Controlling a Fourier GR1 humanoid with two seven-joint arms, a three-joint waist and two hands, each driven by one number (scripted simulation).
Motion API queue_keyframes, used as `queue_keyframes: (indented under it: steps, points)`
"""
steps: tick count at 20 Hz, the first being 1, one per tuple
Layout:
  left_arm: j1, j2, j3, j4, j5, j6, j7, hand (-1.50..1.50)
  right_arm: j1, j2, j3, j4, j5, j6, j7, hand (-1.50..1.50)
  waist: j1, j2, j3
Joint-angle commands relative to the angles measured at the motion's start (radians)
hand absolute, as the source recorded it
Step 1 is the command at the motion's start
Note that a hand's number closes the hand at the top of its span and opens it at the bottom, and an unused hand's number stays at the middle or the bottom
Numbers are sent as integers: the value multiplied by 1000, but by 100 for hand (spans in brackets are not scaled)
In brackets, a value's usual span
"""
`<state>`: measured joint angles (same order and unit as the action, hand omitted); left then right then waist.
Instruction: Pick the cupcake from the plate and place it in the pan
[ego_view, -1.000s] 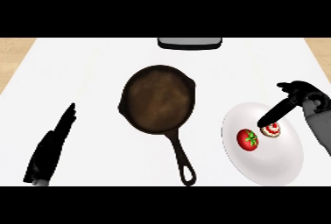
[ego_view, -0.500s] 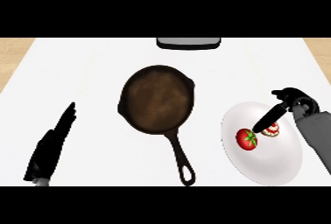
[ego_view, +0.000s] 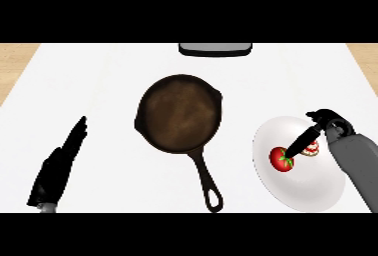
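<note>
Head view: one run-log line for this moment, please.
right hand over plate, fingers by cupcake | cupcake on plate | pan empty | left hand resting

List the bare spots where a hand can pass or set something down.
Bare: inside the pan; the counter between the left robot hand and the pan; the strip between the pan's handle and the plate; the plate's lower half. Crowded: the plate's upper part, where the right robot hand, cupcake and tomato sit close.

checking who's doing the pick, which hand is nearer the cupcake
Right. The right hand is over the plate, its fingers pointing down right beside the cupcake. The left hand lies at the counter's far left, with the pan between it and the cupcake.
</note>
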<state>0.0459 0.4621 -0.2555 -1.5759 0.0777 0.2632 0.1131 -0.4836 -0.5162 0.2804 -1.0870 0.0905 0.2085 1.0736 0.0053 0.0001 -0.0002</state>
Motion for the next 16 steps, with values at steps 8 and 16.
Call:
queue_keyframes:
  steps: [8,16]
  points:
    - [60,-15,81,-92,-39,-71,37,0,53,49,-71,-29,100,2,38,150,-1,-1,0]
    - [-3,-66,128,-5,-80,-106,26,0,80,121,-145,-65,112,-25,12,150,-6,-2,0]
